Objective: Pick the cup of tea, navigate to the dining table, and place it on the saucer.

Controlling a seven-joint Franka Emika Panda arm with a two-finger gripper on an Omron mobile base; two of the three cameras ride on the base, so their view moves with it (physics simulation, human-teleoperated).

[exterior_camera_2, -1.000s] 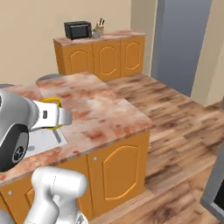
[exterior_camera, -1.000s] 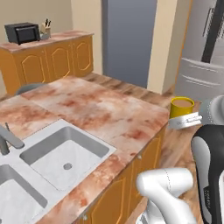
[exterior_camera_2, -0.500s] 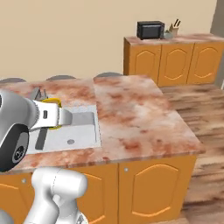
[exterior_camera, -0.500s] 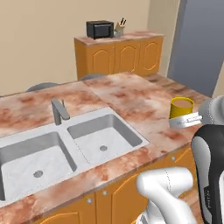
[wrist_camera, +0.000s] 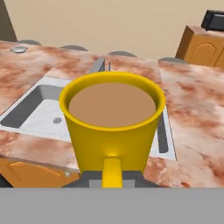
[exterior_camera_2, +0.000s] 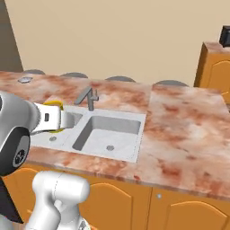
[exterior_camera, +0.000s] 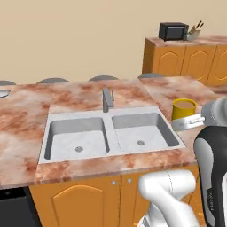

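Observation:
My gripper (exterior_camera: 189, 122) is shut on the cup of tea (exterior_camera: 184, 108), a yellow mug with brown liquid, held upright over the counter's right part. In the hand view the cup of tea (wrist_camera: 112, 118) sits close with its handle toward the camera, and the gripper (wrist_camera: 112, 176) is mostly hidden under it. From the right, the gripper (exterior_camera_2: 55, 118) covers most of the cup of tea (exterior_camera_2: 55, 104). The dining table (exterior_camera: 88, 95) is the long marbled counter ahead. A small grey-white saucer (exterior_camera: 2, 93) lies at its far left end, also visible as the saucer (exterior_camera_2: 24, 80) and the saucer (wrist_camera: 18, 49).
A double steel sink (exterior_camera: 108, 135) with a faucet (exterior_camera: 106, 99) is set into the counter's middle. Grey stool tops (exterior_camera: 103, 78) line its far side. Orange cabinets (exterior_camera: 190, 60) with a black microwave (exterior_camera: 174, 31) stand at the back right.
The whole picture has swung as the base moved: the sink now lies in front and the back cabinets sit at the right. The cup stays held in the gripper.

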